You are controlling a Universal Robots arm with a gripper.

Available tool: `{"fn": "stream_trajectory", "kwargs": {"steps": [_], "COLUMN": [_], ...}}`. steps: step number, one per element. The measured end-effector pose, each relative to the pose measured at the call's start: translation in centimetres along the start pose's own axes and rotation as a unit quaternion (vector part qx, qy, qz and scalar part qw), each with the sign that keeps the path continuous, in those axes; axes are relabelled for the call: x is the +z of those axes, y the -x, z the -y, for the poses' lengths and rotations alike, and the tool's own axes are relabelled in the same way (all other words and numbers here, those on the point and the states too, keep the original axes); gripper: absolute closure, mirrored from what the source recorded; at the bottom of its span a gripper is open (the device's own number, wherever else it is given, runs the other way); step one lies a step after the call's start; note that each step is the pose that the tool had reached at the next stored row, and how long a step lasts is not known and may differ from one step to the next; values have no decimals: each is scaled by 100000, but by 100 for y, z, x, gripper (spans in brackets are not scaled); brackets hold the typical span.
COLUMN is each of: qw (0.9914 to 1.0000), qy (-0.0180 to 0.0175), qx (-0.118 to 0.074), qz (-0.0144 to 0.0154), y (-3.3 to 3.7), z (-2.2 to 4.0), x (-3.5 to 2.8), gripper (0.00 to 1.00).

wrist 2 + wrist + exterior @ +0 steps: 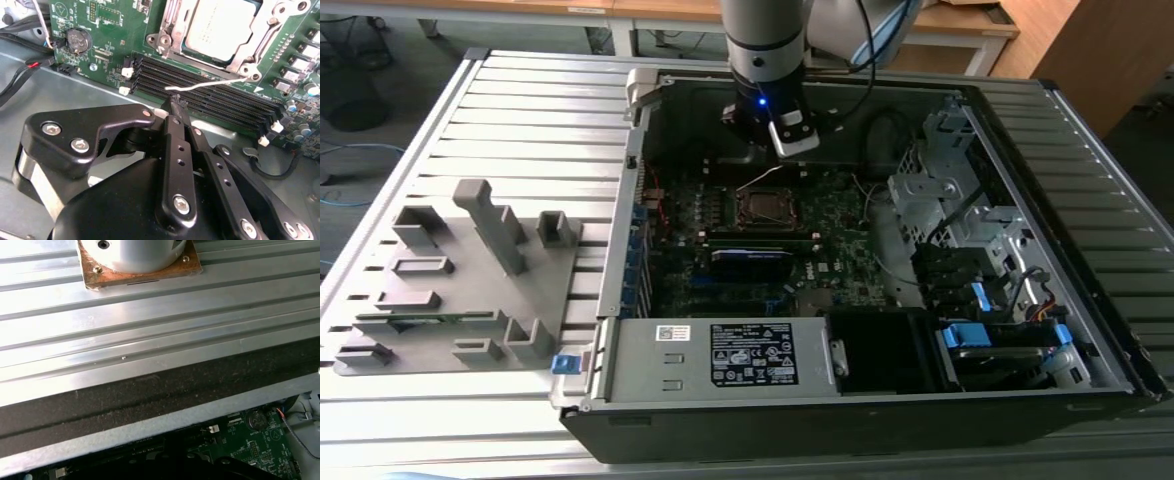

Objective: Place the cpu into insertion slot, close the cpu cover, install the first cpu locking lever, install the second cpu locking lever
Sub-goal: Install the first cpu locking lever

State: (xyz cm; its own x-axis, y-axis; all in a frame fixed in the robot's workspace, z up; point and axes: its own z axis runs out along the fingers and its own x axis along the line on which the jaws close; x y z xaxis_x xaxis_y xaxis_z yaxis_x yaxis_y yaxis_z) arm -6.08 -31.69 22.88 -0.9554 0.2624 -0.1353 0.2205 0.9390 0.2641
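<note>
While the arm is hanging over the open computer case (pixel 881 425), the cpu (pixel 217 25) is already lying in the insertion slot (pixel 765 205), and its silver top is facing up in the second wrist view. The cpu cover (pixel 167 37) is lying down around the chip, so the first two steps are judged as done. One thin locking lever (pixel 210 83) is sticking out free above the long black memory slots (pixel 215 102), so by this judgement the lever work is not yet finished. The gripper (pixel 175 104) is hovering just beside the free end of this lever. Its jaws are pressed together, with nothing between them. From this angle it is hard to tell whether the tips are touching the wire or are only near it.
</note>
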Motion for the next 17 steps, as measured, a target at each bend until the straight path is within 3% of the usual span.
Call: {"fn": "stream_trajectory", "kwargs": {"steps": [17], "qw": [100000], "qy": [10], "qx": [-12], "qz": [82], "y": [21], "z": [78], "x": [-22], "gripper": [89]}}
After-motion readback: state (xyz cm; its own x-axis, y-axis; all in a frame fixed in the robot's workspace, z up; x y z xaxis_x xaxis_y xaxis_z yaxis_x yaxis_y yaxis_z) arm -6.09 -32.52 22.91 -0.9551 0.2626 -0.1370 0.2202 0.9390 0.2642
